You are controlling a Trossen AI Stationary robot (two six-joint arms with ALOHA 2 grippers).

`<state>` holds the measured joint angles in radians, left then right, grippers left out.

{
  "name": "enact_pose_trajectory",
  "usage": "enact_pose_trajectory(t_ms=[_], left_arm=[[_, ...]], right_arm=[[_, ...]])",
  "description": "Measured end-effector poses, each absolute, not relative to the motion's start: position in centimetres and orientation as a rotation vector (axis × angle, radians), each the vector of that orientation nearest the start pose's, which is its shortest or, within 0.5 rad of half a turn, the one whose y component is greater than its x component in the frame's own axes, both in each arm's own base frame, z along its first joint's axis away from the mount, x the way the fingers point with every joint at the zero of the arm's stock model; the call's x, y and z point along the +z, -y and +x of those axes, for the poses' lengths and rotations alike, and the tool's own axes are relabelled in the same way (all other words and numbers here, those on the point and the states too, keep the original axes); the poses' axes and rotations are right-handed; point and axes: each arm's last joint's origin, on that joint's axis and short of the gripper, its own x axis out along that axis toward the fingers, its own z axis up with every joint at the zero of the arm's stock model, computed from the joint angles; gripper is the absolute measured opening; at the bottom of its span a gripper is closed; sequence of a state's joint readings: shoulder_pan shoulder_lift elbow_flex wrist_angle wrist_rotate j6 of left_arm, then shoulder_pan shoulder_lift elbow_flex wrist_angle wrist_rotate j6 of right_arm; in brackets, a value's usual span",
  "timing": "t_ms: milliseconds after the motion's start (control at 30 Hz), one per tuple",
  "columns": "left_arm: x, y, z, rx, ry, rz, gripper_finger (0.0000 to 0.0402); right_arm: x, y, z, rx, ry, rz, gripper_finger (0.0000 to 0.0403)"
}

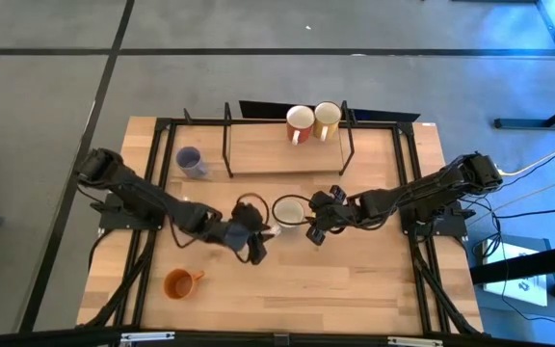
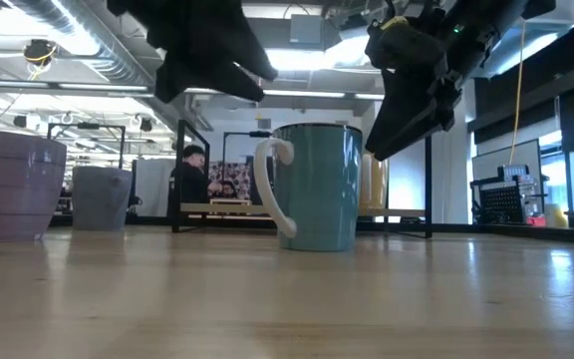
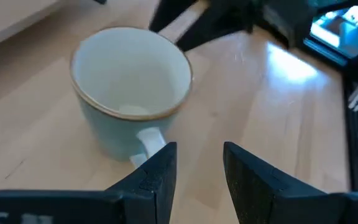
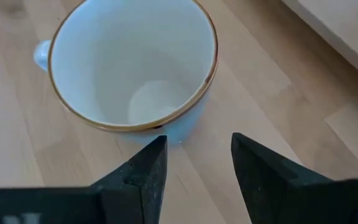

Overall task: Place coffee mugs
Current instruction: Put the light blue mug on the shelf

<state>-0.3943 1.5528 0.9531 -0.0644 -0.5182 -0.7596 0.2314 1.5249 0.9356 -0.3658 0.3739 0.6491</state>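
A pale blue-green mug with a white inside and a gold rim (image 1: 288,211) stands upright on the table's middle. Its handle (image 3: 146,139) points toward my left gripper (image 3: 197,149). That gripper is open and hovers above and just short of the handle (image 2: 273,189), higher than the rim in the low view. My right gripper (image 4: 197,140) is open on the mug's (image 4: 135,62) opposite side, fingers slanting down close beside its wall (image 2: 352,189). Two mugs, one red-lined (image 1: 300,123) and one cream (image 1: 327,120), stand on the rack. A lavender mug (image 1: 191,162) and an orange mug (image 1: 179,282) stand on the table.
A black-framed rack with a wooden shelf (image 1: 287,154) stands at the table's far middle, just beyond the mug. Black rails (image 1: 162,173) run along the table's left and right sides. Bare wood lies between the central mug and the near edge. People and desks show in the room behind.
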Motion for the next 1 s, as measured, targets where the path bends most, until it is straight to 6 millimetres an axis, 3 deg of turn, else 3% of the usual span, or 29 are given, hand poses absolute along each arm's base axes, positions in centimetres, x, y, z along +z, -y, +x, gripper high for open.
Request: enact_pose_trajectory(t_ms=[200,767,1000], left_arm=[[19.6,12.4,31.1,0.458,-0.484,-0.302,0.0126],[15.3,12.6,32.8,0.502,-0.507,-0.239,0.0126],[15.0,11.6,33.6,0.508,-0.502,-0.271,0.0124]], right_arm=[[20.4,-5.8,29.4,-0.437,-0.814,0.304,0.0166],[20.4,-5.8,29.4,-0.437,-0.815,0.303,0.0166],[20.4,-5.8,29.4,-0.436,-0.815,0.303,0.0166]])
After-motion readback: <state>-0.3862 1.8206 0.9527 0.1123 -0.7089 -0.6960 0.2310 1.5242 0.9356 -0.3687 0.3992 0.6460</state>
